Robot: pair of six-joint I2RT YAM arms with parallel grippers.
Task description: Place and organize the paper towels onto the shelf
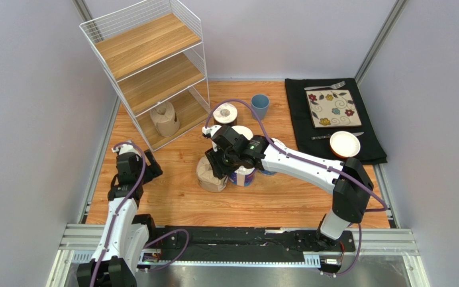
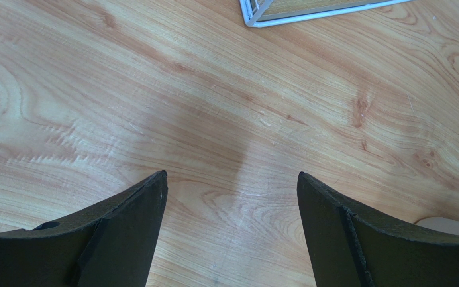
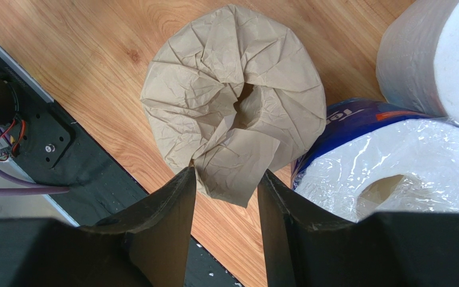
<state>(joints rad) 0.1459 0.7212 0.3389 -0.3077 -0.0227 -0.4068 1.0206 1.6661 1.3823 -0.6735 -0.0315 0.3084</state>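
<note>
The brown cylindrical roll (image 3: 232, 101) is crumpled matt paper; the blue-and-white roll (image 3: 387, 173) right of it, glossy plastic film. The light wooden table (image 2: 214, 107) looks smooth.

Almost no readable print: 1 wrapper carries partial lettering.
In the right wrist view, the blue-wrapped roll (image 3: 363, 116) shows a few white letters (image 3: 341, 111) at the left edge of its blue band. They are cut off by the wrapper's fold and too partial to make out a word or brand. An orange mark (image 3: 402, 115) sits beside them on the same band. No legible writing or numbers show in the other 2 views.
</note>
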